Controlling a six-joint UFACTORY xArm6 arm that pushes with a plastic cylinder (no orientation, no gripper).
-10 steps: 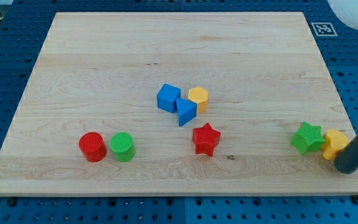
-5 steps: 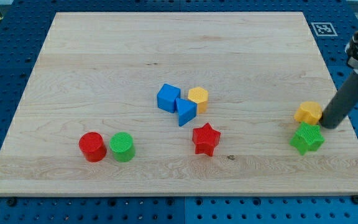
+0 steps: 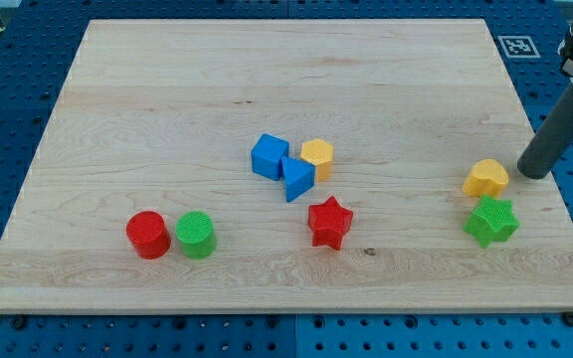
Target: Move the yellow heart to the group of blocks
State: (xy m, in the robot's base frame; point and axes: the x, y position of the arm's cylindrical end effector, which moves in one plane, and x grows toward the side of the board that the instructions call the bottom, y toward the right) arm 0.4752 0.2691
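Note:
The yellow heart (image 3: 486, 179) lies near the board's right edge, just above the green star (image 3: 492, 221). My tip (image 3: 531, 173) is a little to the right of the heart, apart from it, at the board's right edge. The group sits mid-board: a blue cube (image 3: 269, 156), a blue triangular block (image 3: 297, 178) and a yellow hexagonal block (image 3: 317, 157), touching one another. A red star (image 3: 329, 222) lies just below them.
A red cylinder (image 3: 148, 235) and a green cylinder (image 3: 196, 235) stand side by side at the lower left. The wooden board (image 3: 167, 89) lies on a blue pegboard. A fiducial tag (image 3: 517, 46) sits off the upper right corner.
The yellow heart went from the green star's right to above it, then slightly left. My tip moved from the lower right upward, now a little off the heart.

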